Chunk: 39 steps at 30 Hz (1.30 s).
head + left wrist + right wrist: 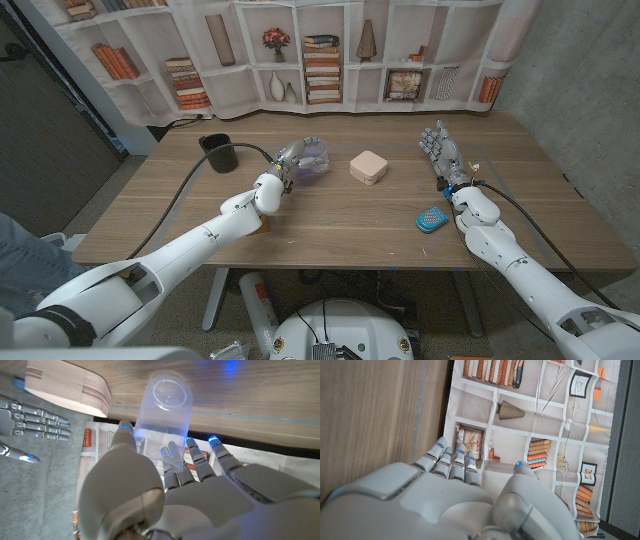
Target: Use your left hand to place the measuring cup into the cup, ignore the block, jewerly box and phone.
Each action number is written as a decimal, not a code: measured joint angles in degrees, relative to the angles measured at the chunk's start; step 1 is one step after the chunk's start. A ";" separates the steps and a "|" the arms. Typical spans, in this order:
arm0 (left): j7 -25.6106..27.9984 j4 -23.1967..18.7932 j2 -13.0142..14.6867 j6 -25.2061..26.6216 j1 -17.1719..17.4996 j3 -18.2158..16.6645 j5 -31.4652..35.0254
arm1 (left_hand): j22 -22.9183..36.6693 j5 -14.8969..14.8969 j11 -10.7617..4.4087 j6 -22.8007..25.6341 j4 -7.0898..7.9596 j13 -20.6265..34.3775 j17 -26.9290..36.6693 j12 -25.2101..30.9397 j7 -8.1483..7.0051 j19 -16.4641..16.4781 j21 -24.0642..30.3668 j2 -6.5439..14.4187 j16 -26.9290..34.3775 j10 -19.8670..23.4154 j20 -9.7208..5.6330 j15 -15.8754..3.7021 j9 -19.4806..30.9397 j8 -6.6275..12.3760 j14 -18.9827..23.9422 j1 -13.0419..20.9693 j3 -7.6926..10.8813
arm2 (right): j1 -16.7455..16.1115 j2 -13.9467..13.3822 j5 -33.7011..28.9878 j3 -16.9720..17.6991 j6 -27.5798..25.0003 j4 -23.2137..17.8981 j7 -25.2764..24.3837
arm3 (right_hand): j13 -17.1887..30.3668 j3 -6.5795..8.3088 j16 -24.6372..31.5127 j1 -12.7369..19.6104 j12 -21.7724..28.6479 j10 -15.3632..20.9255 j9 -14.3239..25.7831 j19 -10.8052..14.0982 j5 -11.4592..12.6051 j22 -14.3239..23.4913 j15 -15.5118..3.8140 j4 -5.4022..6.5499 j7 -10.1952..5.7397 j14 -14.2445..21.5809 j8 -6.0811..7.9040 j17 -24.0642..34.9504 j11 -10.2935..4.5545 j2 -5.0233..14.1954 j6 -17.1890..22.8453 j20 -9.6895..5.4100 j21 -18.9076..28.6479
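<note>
Above table centre, left hand (291, 160) fingers (127, 435) hold clear measuring cup (312, 160); right hand (442, 155) upright, fingers straight, holding nothing.

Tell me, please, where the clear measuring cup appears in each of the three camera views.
Head view: the measuring cup sits at upper centre, held by the left hand.
Left wrist view: upper centre, above the hand's fingers.
Right wrist view: not in it.
Shared landmark: the bookshelf backdrop.

Looks like a lab or test room: printed bookshelf backdrop curtain (300, 55) hung behind the long wooden table (330, 215), bare grey concrete wall (575, 70) alongside.
</note>
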 measured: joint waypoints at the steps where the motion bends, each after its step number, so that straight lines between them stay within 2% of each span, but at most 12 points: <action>1: 0.00 -0.04 0.01 0.00 0.01 -0.02 0.00 | 0.00 -0.22 0.06 0.50 0.00 0.00 0.00 0.00 -0.12 0.00 0.00 0.00 0.00 0.06 0.00 0.00 0.00 0.00 0.00 0.00 0.00 | -0.03 -0.03 -0.01 0.00 -0.01 -0.08 -0.02 | 0.00 0.00 0.00 0.00 0.00 0.00 0.00 0.00 0.00 0.00 0.00 0.00 0.00 0.00 0.00 0.00 0.00 0.00 0.00 0.00 0.00; 39: -2.23 -6.51 2.52 2.30 2.33 -3.50 -3.55 | -0.01 -0.66 0.45 2.08 0.23 -0.01 -0.02 0.00 0.74 0.01 -0.41 0.36 0.00 1.50 -0.01 -0.32 -0.01 0.00 0.72 -0.56 -0.26 | -0.58 -1.46 -0.97 -0.39 -1.90 -2.77 -1.12 | 0.00 -0.24 0.00 0.38 0.00 0.00 -0.02 -0.01 0.00 0.00 0.00 -0.23 0.00 0.00 0.00 -0.01 0.00 0.38 0.00 0.00 -0.44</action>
